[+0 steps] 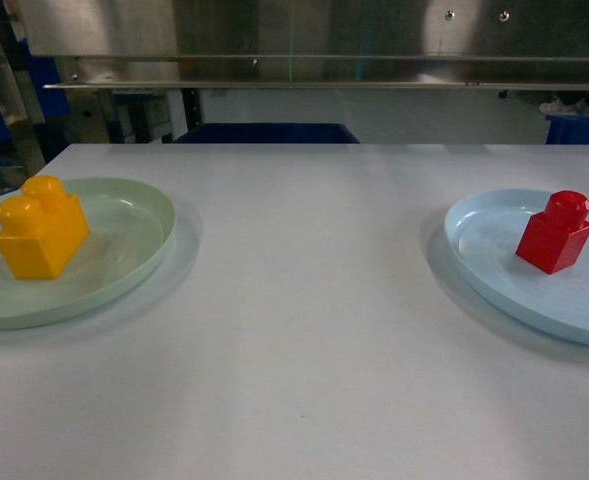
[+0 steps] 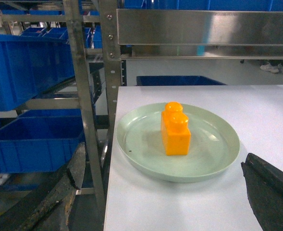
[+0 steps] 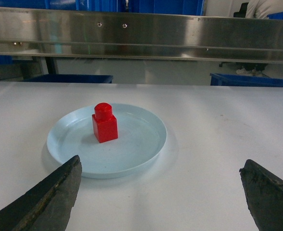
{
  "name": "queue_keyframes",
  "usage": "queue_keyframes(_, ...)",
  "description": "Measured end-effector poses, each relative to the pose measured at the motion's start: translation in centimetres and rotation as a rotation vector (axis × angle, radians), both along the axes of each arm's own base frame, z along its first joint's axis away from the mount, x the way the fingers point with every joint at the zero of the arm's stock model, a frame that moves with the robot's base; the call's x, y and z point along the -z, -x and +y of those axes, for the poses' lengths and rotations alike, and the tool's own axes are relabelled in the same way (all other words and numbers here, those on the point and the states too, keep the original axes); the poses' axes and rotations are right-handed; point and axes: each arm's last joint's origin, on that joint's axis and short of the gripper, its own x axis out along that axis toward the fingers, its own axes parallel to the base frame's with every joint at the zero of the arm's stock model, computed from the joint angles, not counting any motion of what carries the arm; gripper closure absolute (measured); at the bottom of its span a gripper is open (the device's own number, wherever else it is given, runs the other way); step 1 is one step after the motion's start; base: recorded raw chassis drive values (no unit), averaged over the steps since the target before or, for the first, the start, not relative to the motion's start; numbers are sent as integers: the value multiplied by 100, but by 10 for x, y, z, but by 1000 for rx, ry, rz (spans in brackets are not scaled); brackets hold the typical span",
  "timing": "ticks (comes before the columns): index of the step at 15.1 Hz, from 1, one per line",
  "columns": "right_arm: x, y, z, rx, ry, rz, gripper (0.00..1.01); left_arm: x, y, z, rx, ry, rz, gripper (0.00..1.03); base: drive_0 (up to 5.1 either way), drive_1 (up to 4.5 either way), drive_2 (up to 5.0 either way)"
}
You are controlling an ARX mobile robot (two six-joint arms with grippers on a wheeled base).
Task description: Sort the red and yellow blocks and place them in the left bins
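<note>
Yellow block [image 2: 175, 129] is sitting upright on green plate [image 2: 218, 159], dead ahead of left gripper [image 2: 165, 192], studs lining up away from it. Red block [image 3: 104, 123] is sitting on blue plate [image 3: 146, 154] ahead of right gripper [image 3: 160, 192]. Both grippers are hanging open, empty.

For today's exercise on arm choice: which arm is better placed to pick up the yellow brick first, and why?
Left. The yellow brick sits on the green plate directly ahead of the open left gripper. The right gripper faces the red brick on the table's other side.
</note>
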Motion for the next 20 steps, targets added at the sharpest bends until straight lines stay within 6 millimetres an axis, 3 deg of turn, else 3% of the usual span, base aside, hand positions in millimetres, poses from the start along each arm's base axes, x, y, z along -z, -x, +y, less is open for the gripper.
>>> queue_keyframes(8,0,0,0,-5,-3,3,3,0,0,-1,6,1,2,5,0,0,0)
queue_keyframes(10,-7,-8,2,-43,-20,1,3,-8,-7,-7,53,11,13,5,0,0,0)
queue_keyframes(12,-51,-45,6,-87,-25,-43,3,-44,-39,-4,62,28,-6,5,0,0,0)
queue_keyframes(13,-70,-83,8,-102,-42,-19,3,-61,-66,-5,85,31,2,5,0,0,0)
queue_keyframes(15,-65,-133,12,-120,-54,126,3,-69,-105,-7,135,37,65,5,0,0,0)
queue_keyframes(16,-43,-168,16,-125,-62,278,3,-63,-142,-5,126,33,114,5,0,0,0)
queue_keyframes(17,-37,-190,17,-103,-58,308,3,-51,-172,0,98,33,147,5,0,0,0)
queue_keyframes(20,-74,-169,12,-94,-25,66,3,-63,-158,1,93,54,26,5,0,0,0)
